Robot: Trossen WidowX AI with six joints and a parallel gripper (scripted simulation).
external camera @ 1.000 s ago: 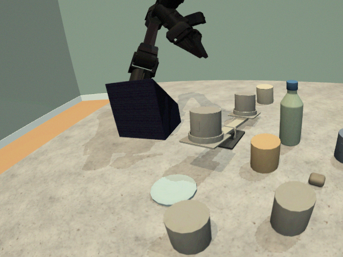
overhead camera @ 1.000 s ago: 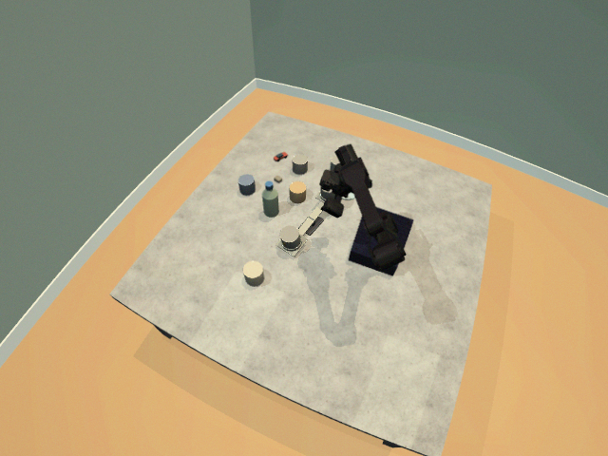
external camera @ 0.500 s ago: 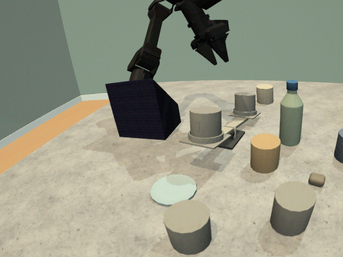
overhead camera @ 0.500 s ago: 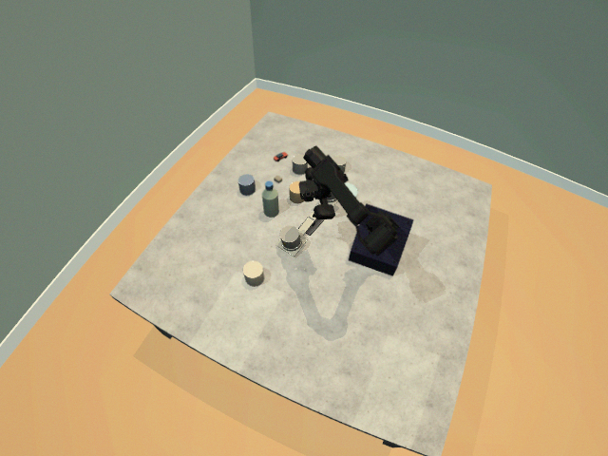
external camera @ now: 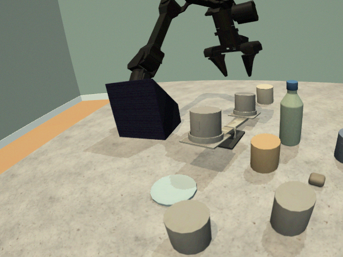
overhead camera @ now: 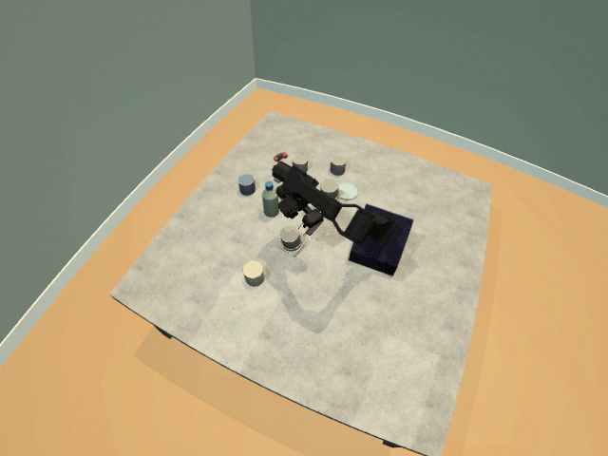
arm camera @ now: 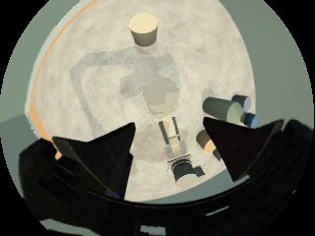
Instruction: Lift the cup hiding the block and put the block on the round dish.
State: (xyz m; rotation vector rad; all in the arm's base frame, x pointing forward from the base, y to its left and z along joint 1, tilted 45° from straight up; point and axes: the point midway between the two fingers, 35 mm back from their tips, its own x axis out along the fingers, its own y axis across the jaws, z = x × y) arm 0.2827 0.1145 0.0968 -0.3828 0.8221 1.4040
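Observation:
My gripper (external camera: 238, 75) (arm camera: 169, 123) is open and empty, high above the balance (external camera: 238, 122) (arm camera: 169, 129) on the side of its far cup. The far grey cup (overhead camera: 290, 237) (external camera: 245, 102) (arm camera: 161, 95) stands upright on its pan and shows just beyond the fingertips in the wrist view. The other grey cup (overhead camera: 329, 188) (external camera: 205, 124) (arm camera: 186, 173) stands upright on the pan nearer the dish. The pale round dish (overhead camera: 350, 191) (external camera: 163, 192) is bare. The block is hidden from view. I cannot tell for sure which pan hangs lower.
A green bottle (overhead camera: 270, 201) (external camera: 290, 119) and an orange cylinder (external camera: 265, 153) stand beside the balance. A cream cylinder (overhead camera: 253, 272) (external camera: 265, 94) stands beyond the far cup. Two grey cylinders (external camera: 188, 229) (external camera: 292, 210) stand near the dish and a pebble (external camera: 317, 179). The dark arm base (external camera: 138, 110) is opposite the bottle.

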